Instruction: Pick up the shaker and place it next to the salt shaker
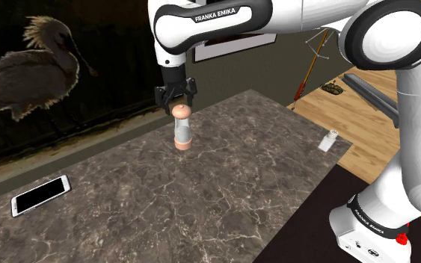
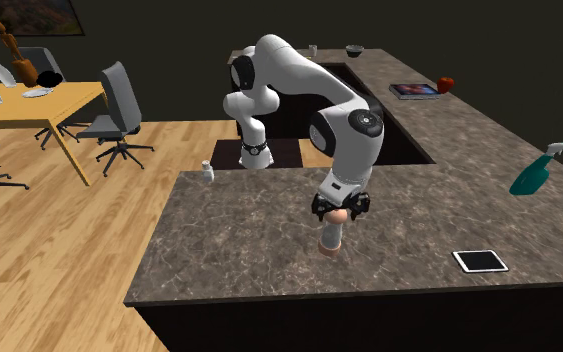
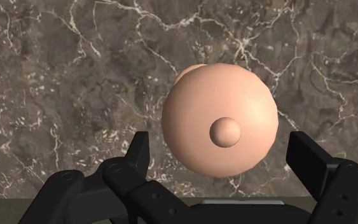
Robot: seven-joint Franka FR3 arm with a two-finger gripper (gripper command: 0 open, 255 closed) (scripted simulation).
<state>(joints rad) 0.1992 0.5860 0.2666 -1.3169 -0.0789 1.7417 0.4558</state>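
Black and two-fingered, the gripper (image 1: 176, 101) hangs straight above the shaker (image 1: 182, 128), its fingers spread apart. In the wrist view the gripper (image 3: 222, 153) frames the shaker (image 3: 219, 121) from above: the peach-coloured rounded cap with its small knob sits between the two fingers, with a sliver of countertop (image 3: 75, 76) visible on either side, so neither finger touches it. The shaker stands upright on the countertop (image 1: 223, 187), roughly in the middle of the slab.

The surface is dark brown stone veined with pale lines. The salt shaker (image 1: 328, 140), small and white, stands well apart from the shaker, near the counter's edge at the shoulder view's right. A flat white-framed device (image 1: 41, 195) lies near the shoulder view's left edge, and a large bird picture (image 1: 29, 67) covers the dark wall behind.

The second exterior view looks from the other side, so the gripper (image 2: 340, 208) and shaker (image 2: 333, 235) are in front and the salt shaker (image 2: 207, 173) sits at the counter's far left corner. It also takes in the L-shaped countertop (image 2: 249, 230), a teal spray bottle (image 2: 539, 170), the flat white-framed device (image 2: 480, 261), a wooden dining table (image 2: 39, 100) with grey chairs (image 2: 119, 115), and a light wood floor (image 2: 59, 260).
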